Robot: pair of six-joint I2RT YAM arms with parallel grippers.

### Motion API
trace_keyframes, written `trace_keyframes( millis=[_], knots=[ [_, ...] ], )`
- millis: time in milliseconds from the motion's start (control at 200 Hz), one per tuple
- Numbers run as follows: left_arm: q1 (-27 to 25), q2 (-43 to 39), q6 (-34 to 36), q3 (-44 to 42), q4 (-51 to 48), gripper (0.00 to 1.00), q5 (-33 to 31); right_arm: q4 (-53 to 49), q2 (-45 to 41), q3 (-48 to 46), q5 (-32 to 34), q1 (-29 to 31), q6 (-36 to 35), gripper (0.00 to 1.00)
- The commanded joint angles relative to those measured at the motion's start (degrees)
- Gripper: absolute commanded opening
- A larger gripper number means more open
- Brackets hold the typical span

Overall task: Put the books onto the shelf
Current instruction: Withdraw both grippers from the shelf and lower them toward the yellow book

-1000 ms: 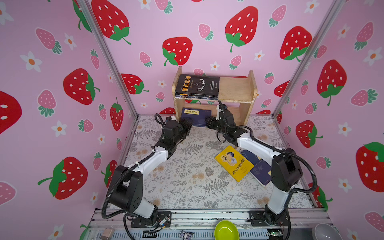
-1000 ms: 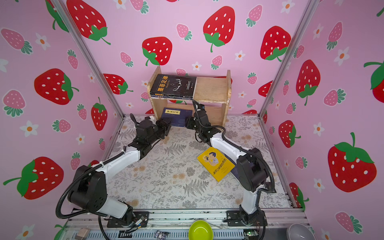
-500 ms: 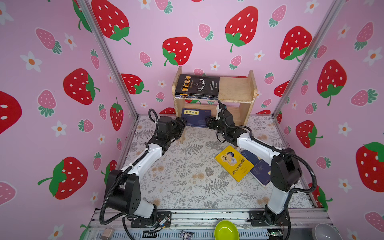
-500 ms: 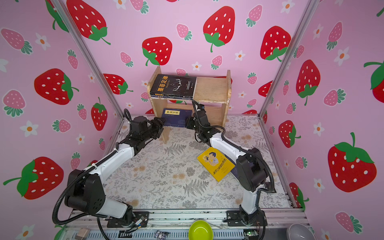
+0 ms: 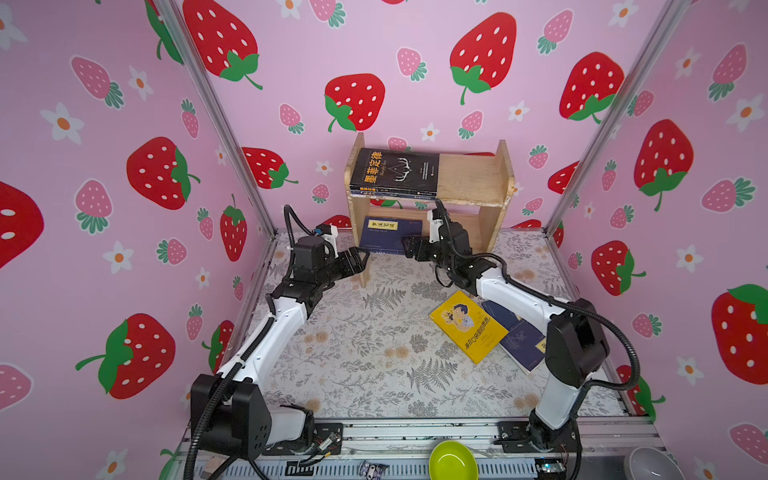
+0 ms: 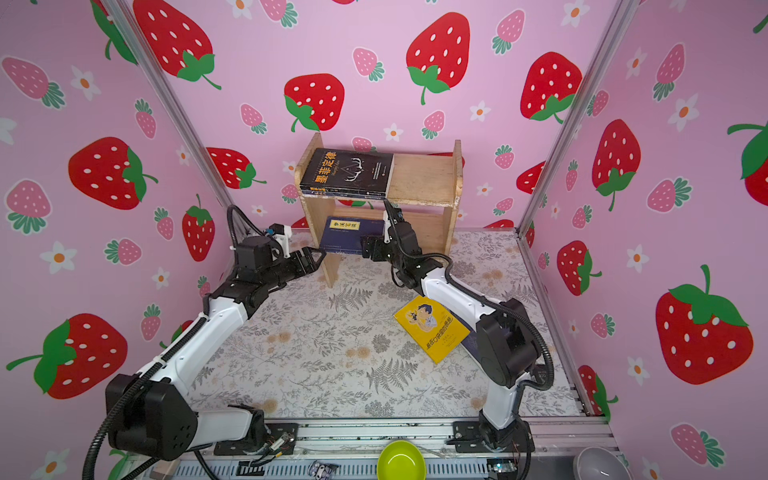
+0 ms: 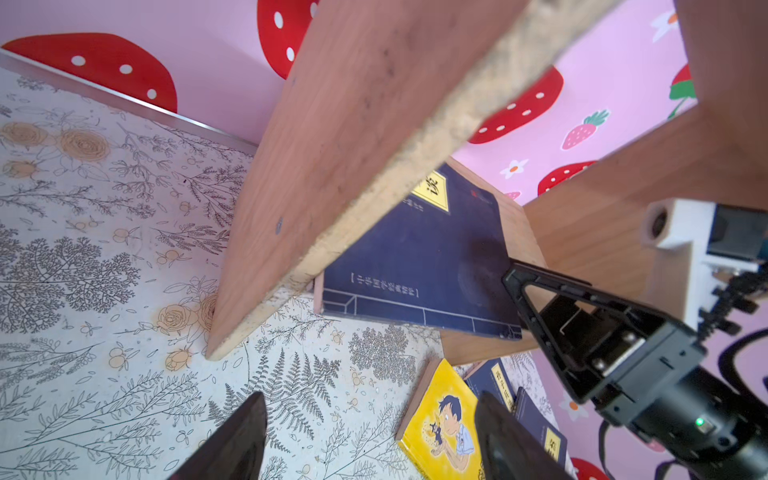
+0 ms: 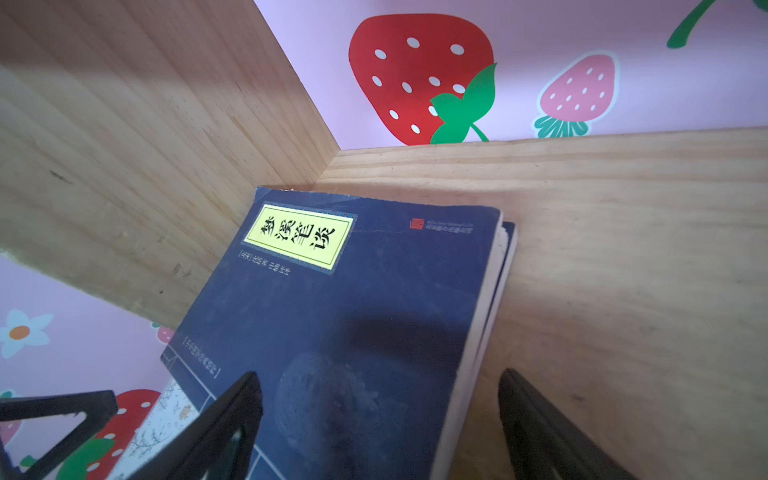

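Fingers on the left hand are spread with only floral pattern and part of the yellow book beyond in the gap, so it's holding nothing. It sits high over the desk, just beside the front left leg of the shelf.

The shelf stands against the back wall. A black book with antlers lies flat on the left half of the top tier, and the edge of a second book shows under it. The right half of that tier is bare wood. On the lower tier, pushed into the left corner, is a navy book with a yellow label. The right wrist view shows another navy cover poking out beneath it.

The right hand is at the front of that lower tier with its fingers wide apart. One is over the navy cover and the other over bare board, not clamped on anything. Can't tell if it's actually touching the book.

Further right, a yellow book with a cartoon kid lies flat on the desk. It overlaps a couple of dark books that are half hidden under the right arm.
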Motion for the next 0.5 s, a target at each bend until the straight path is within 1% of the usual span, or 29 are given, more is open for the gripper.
trace_keyframes(
  millis=[0, 105, 210, 315, 355, 495],
  knots=[
    [0.0, 0.9, 11.3, 0.2, -2.7, 0.79, 2.2, 1.2, -2.8, -4.1, -1.5, -0.9, -6.3, 0.9],
    [0.1, 2.5, 14.2, 0.5, -2.5, 0.77, 0.6, 4.8, -5.5, -9.6, -1.9, -0.9, -11.3, 0.89],
    [0.1, 3.8, 15.5, 1.1, -1.9, 0.76, -1.2, 8.0, -7.5, -14.3, -1.4, -0.9, -14.6, 0.89],
    [0.1, 5.4, 15.2, 1.8, -0.2, 0.76, -2.1, 10.2, -8.2, -16.5, -1.5, -0.9, -16.0, 0.88],
    [0.1, 6.0, 15.2, 2.0, 0.3, 0.73, -2.2, 10.8, -8.2, -16.9, -1.9, -0.8, -16.4, 0.88],
    [0.1, 7.5, 14.4, 2.3, 2.0, 0.72, -4.8, 11.7, -7.7, -17.5, -2.5, -0.8, -16.9, 0.86]
  ],
)
